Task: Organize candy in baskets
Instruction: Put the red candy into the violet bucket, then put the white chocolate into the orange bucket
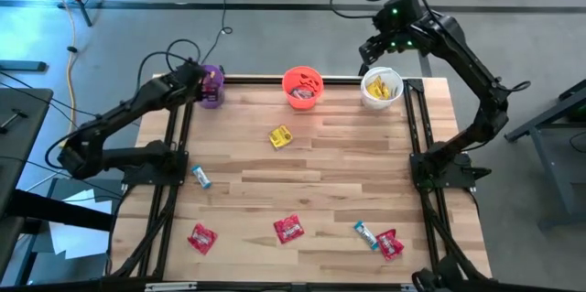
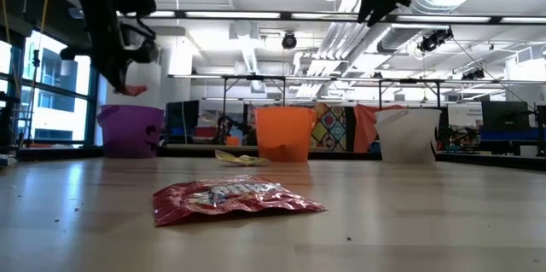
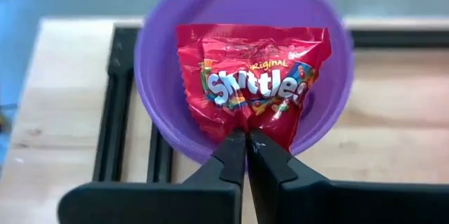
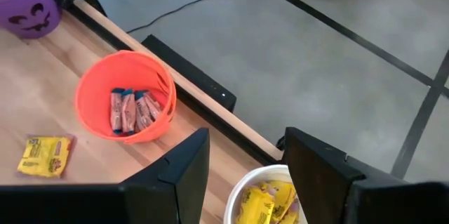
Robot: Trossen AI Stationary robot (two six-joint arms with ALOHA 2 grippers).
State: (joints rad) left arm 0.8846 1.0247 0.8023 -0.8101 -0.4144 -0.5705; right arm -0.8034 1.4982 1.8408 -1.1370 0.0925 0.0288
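Glossy crinkled foil-like red packet [image 3: 252, 83] catching light, smooth plastic purple bucket [image 3: 168, 112] w/ slight sheen, pale wood-grain table [image 1: 320, 191] looking matt, matt dark gripper fingers [image 3: 231, 157]

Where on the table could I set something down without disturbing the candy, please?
The bare wood between the yellow packet and the red packet at the front is free. The back edge is crowded: purple bucket under the left gripper, orange bucket, white bucket.

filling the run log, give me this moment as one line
left gripper shut on red Skittles packet over purple bucket | right gripper open above white bucket | loose candy on table
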